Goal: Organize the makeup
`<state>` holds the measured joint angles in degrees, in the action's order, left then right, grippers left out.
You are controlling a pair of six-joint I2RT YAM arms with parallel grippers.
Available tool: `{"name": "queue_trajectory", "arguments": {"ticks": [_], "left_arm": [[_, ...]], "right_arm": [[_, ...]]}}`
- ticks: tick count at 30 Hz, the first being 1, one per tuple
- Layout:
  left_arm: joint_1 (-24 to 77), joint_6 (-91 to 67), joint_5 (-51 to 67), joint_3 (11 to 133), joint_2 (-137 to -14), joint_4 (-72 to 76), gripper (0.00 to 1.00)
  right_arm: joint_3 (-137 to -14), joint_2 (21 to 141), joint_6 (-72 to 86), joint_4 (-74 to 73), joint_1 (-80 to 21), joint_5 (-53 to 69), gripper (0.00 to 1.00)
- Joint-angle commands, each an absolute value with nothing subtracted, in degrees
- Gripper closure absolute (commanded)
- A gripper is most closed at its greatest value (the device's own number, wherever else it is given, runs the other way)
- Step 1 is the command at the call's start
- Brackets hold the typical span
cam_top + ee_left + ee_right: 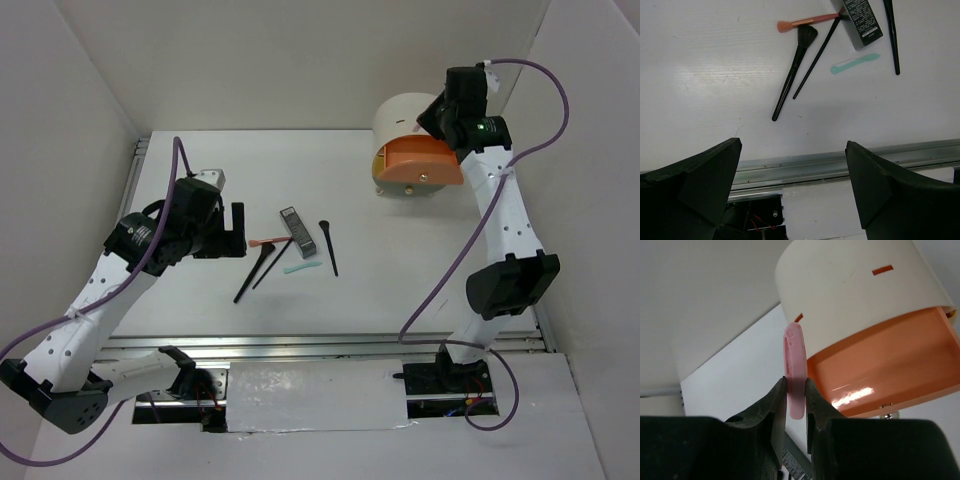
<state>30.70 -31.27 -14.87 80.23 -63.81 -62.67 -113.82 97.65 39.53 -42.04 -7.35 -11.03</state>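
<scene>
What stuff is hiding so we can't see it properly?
Right wrist view: the right hand's fingers hide the lower end of the pink piece; the top view misses it.
Left wrist view: the top edge cuts off the dark grey box; its print is too small to read.
Top view: the right arm covers part of the orange drawer.

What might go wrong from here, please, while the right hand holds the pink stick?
The right hand pinches the pink stick by one end only, so it may pivot or slip before reaching the open orange drawer. The black brushes near the open left hand lie bunched together; lifting one might drag its neighbour.
</scene>
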Motion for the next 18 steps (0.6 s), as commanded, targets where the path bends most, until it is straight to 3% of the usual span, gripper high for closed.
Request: {"name": "queue_trajectory", "arguments": {"ticks": [1,10,15,17,18], "left_arm": [[30.8,-30.5,-14.8,80.1,-62.8,-60.9,0.01],[30.8,-30.5,-13.7,79.5,-63.7,-60.2,0.01],[30.8,-30.3,-13.4,79.5,-64.1,-60.0,0.01],[30.8,-30.4,-13.2,79.1,-64.2,-59.9,0.0],[30.8,-30.4,-13.2,79.0,-64.2,-59.8,0.01]], "right_arm": [[-113.8,98.7,42.1,-44.0,-7.0,-15.2,1.0],[-107.2,97.6,43.0,-42.8,-6.1,-16.2,0.94],[-106.6,98.0,42.7,-42.5,-5.8,-15.7,0.76],[-106.7,98.2,42.6,-42.6,-5.6,-15.5,0.58],[-106.9,98.2,42.6,-42.7,-5.6,-15.5,0.53]]}}
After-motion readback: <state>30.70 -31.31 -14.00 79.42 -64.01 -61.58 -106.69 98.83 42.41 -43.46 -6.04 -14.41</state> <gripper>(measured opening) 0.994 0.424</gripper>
